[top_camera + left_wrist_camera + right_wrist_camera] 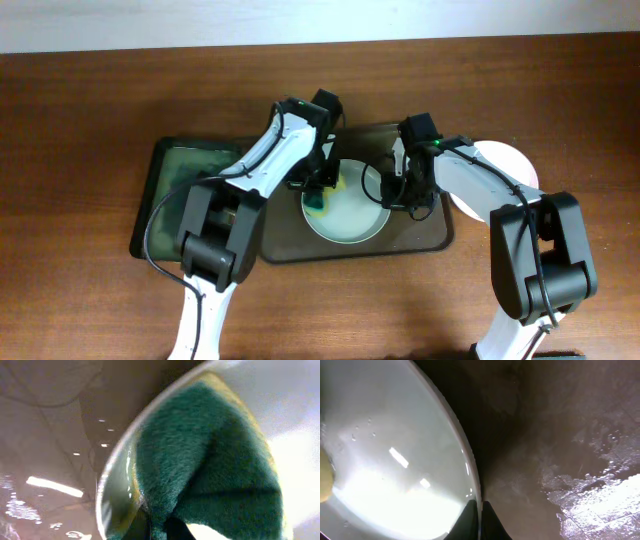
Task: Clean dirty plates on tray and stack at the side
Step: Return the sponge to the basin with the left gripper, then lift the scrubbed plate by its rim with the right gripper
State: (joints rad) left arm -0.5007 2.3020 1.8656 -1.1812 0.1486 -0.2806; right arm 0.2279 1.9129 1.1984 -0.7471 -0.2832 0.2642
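A white plate (350, 215) lies on the dark brown tray (420, 238) in the middle of the table. My left gripper (322, 192) is shut on a green and yellow sponge (318, 201) pressed on the plate's left edge; the sponge (210, 465) fills the left wrist view over the plate's rim (107, 480). My right gripper (392, 192) is shut on the plate's right rim; in the right wrist view its fingers (480, 522) pinch the rim of the plate (395, 460). A second white plate (505, 170) lies on the table to the right of the tray.
A dark green tray (170, 185) holding liquid stands to the left of the brown tray. The brown tray's surface (580, 460) is wet. Brown wooden table (90, 100) lies all round.
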